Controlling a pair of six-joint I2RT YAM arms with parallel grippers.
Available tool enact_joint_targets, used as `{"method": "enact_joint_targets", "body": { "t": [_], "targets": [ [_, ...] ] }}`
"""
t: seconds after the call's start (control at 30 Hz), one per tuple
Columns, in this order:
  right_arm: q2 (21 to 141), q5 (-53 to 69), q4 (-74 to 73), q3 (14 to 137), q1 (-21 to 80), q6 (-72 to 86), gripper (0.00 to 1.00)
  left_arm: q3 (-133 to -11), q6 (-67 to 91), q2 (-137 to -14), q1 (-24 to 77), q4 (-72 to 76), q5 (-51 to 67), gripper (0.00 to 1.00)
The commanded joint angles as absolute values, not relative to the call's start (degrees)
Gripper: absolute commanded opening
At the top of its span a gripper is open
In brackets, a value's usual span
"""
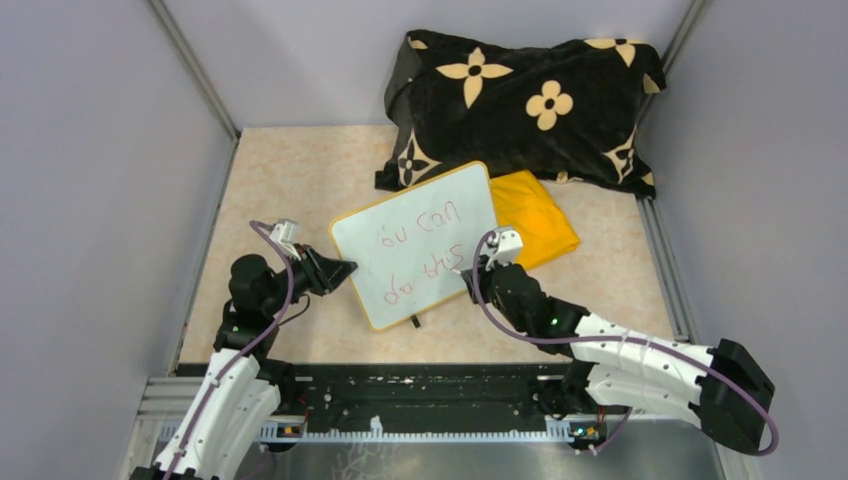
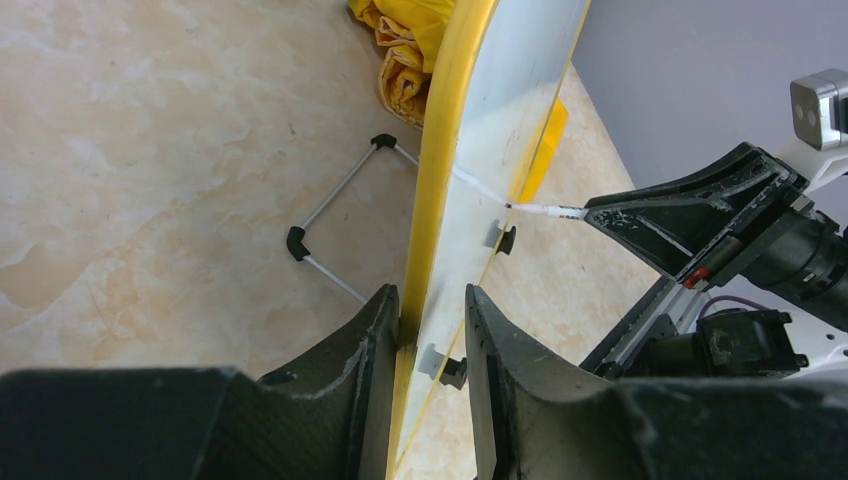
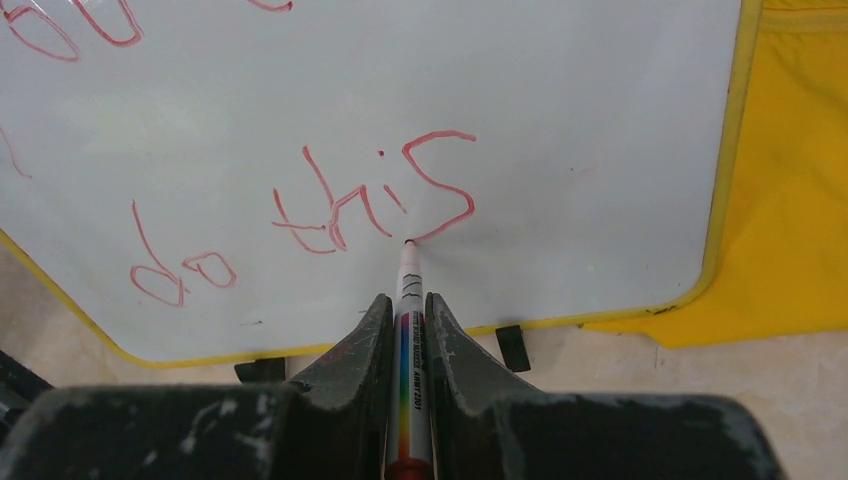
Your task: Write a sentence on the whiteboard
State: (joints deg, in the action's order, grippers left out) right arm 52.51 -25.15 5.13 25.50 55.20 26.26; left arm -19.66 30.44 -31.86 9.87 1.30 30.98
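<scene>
Here, whiteboard (image 1: 418, 248) rim in left jaws, marker (image 3: 410, 290) tip touching sentence (image 3: 330, 225)

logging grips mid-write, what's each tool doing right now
left tool: closed on the whiteboard, gripping its yellow edge
right tool: closed on the marker, tip on the whiteboard

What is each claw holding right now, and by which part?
Left claw clamps the whiteboard by its yellow-rimmed edge. Right claw grips a marker by its barrel, tip touching the whiteboard.
</scene>
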Motion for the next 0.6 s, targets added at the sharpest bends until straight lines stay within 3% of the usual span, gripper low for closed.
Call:
{"method": "enact_joint_targets", "body": {
  "t": [0.0, 0.3, 0.57],
  "targets": [
    [50.0, -24.1, 4.8, 26.4, 54.5, 26.7, 0.0, -19.3, 30.8, -31.2, 9.8, 2.8, 32.0, 0.37],
    [37.0, -23.6, -5.1, 27.7, 54.5, 24.4, 0.0, -19.3, 30.8, -31.0, 9.9, 2.6, 31.8, 0.37],
    [27.8, -30.6, -7.8, 26.3, 54.5, 24.2, 0.0, -19.3, 30.8, -31.1, 9.9, 2.8, 31.8, 0.37]
  ]
}}
